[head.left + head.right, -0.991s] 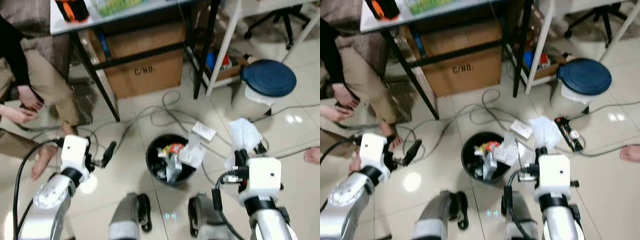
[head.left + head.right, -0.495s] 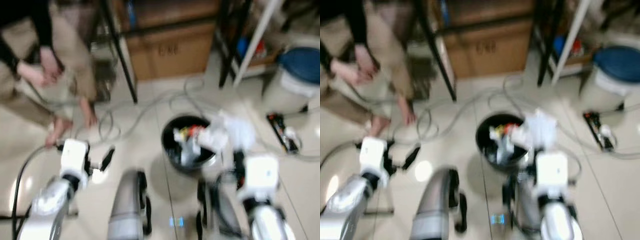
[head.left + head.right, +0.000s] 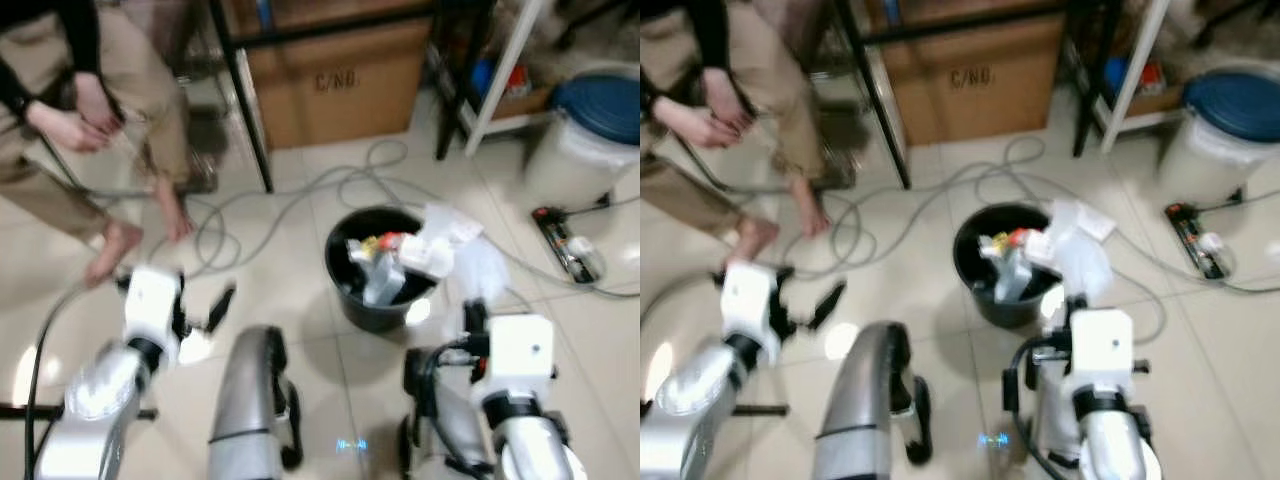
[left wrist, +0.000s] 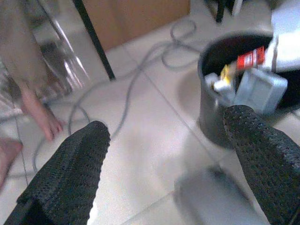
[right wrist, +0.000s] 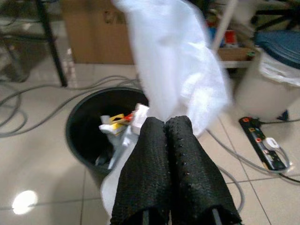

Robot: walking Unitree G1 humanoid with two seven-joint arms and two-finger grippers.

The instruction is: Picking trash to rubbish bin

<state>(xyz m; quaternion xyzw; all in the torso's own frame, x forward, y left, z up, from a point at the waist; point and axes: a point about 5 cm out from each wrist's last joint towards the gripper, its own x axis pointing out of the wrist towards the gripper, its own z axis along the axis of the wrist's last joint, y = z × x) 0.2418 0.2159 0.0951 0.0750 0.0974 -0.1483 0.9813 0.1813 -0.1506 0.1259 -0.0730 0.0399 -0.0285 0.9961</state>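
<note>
A black rubbish bin [image 3: 352,288] stands on the tiled floor just ahead, filled with wrappers and a grey container. My right gripper [image 5: 165,123] is shut on a crumpled white plastic bag [image 5: 174,70], which it holds upright just beside the bin's right rim [image 3: 1056,283]. The bag [image 3: 482,272] sits slightly above rim height. My left gripper [image 4: 166,126] is open with nothing between its fingers. It hangs low over bare tiles to the left of the bin [image 4: 212,123].
A seated person [image 3: 90,110] with bare feet [image 3: 112,248] is at the left. Grey cables [image 3: 300,200] loop behind the bin. A cardboard box [image 3: 340,80] sits under a black-legged table [image 3: 240,110]. A blue-lidded white bin [image 3: 592,130] and power strip [image 3: 568,248] lie right.
The whole view has shifted and blurred as I crouched down, lowering both grippers. The white bag in my right gripper now sits closer to the bin's right rim.
</note>
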